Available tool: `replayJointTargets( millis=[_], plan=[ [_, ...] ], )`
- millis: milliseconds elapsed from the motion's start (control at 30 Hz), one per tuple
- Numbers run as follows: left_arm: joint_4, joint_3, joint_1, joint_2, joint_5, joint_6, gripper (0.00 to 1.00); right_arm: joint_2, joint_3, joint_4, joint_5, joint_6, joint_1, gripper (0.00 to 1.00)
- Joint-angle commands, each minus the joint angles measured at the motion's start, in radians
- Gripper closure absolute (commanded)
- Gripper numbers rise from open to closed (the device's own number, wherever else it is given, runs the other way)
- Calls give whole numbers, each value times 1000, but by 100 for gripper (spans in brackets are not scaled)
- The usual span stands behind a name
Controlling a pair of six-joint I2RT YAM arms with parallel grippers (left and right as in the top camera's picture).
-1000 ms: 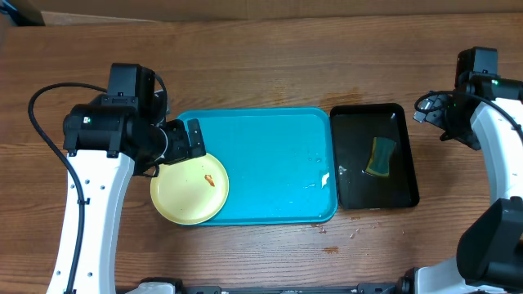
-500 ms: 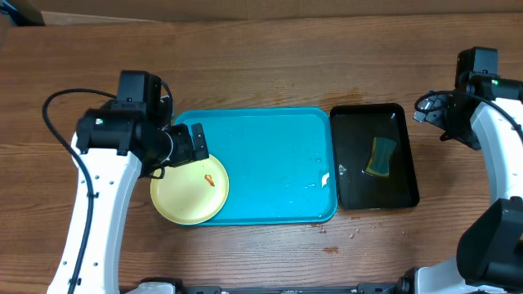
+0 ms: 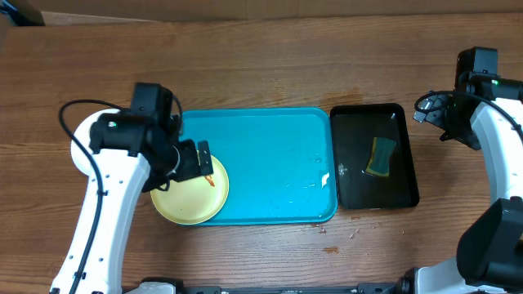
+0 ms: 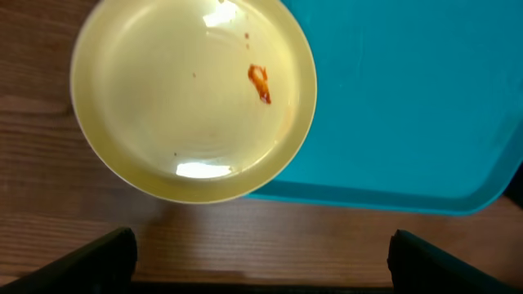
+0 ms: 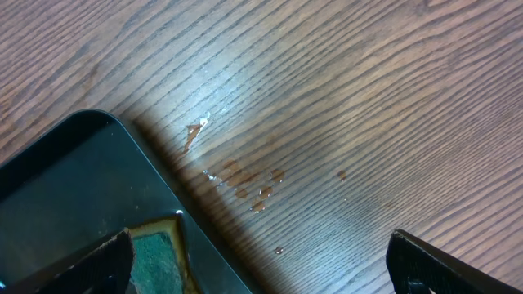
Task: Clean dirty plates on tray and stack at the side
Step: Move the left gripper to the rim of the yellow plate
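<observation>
- The left gripper point(image 3: 201, 158) hangs over the left edge of the blue tray point(image 3: 261, 155), well above a yellow plate point(image 3: 186, 194).
- Its jaws stand wide apart with nothing between them. In the left wrist view only the two dark fingers point(image 4: 91, 260) show, at the bottom corners, with bare wood between them.
- The yellow plate is one of two plates in view. It lies flat across the tray's lower-left corner as the overhead camera shows it, its right part over the tray and its left part out over the wooden table point(image 3: 245, 57).
- An orange-brown smear point(image 4: 260, 83) sits on the plate's upper right part, towards the tray.
- The tray itself lies flat in the middle of the table. It carries a few small white wet flecks point(image 3: 324, 177) near its right edge.
- A black tray point(image 3: 353, 147) lies just beside the blue tray on the right, their long sides nearly touching. A green and yellow sponge point(image 3: 381, 157) lies inside it, right of its middle.
- The right gripper point(image 3: 428, 111) hovers well apart from the plate, over the table near the black tray's upper right corner.
- Its jaws are also spread wide and hold nothing.
- The right wrist view shows a rounded corner of the black tray, one corner of the sponge, and small brownish drops point(image 5: 253, 186) on the wood beside that tray.
</observation>
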Motion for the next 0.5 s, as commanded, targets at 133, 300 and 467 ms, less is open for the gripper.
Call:
replayJointTargets(
  millis=[133,300,467],
  plan=[
    [6,-147,-11,-1,-173,-80,5,-19,14,4,7,7,2,0],
    [-28,-109,92,-4,-266,-168,0,-19,14,4,7,7,2,0],
    [4,-100,221,-3,-206,-160,0,-19,14,4,7,7,2,0]
  ],
)
